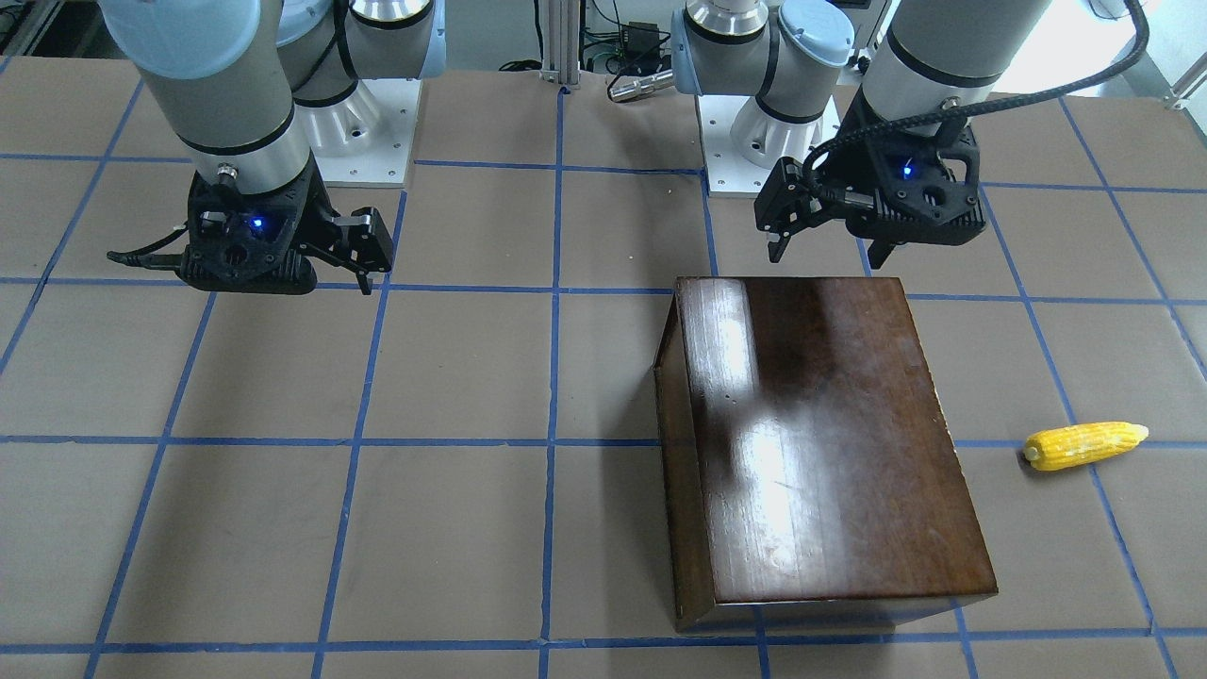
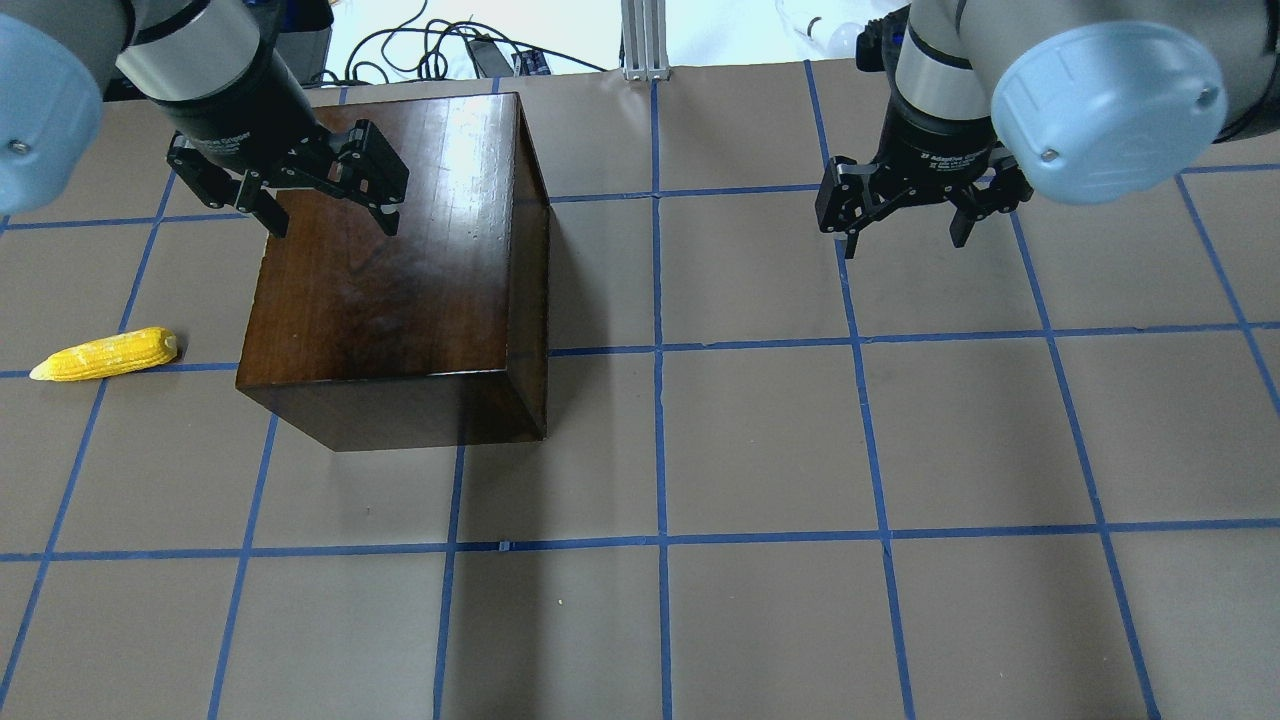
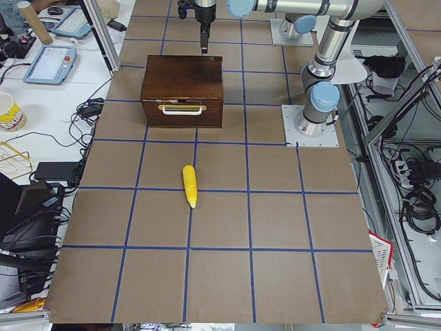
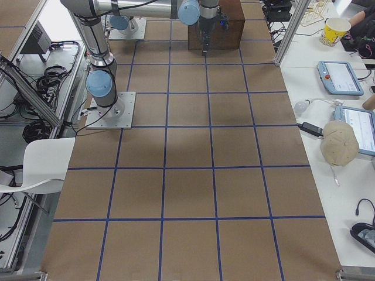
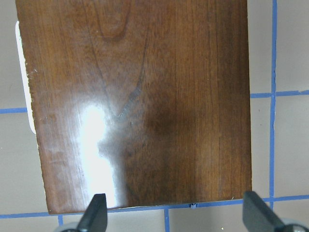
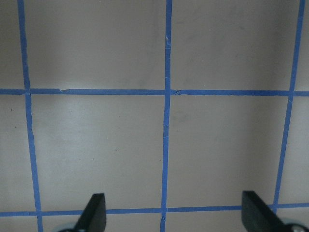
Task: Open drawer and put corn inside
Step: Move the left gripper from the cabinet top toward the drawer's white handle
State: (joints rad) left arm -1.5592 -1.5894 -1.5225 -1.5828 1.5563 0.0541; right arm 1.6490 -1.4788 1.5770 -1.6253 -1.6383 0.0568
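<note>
The glossy dark-brown wooden box [image 2: 400,270] stands on the left half of the table. The drawer [image 3: 182,114] is shut; its front panel and pale handle [image 3: 182,108] face the table's left end. The yellow corn [image 2: 105,354] lies on the table a little way in front of that panel and also shows in the front-facing view [image 1: 1084,445]. My left gripper [image 2: 332,222] hangs open and empty above the box's top, near its far edge, and the box fills its wrist view [image 5: 176,215]. My right gripper [image 2: 905,240] is open and empty over bare table [image 6: 175,215].
The table is brown with a blue tape grid [image 2: 660,350]. The arm bases [image 1: 358,141] sit at the robot's edge. Side benches hold tablets [image 3: 52,62], cables and a cup beyond the table's long edge.
</note>
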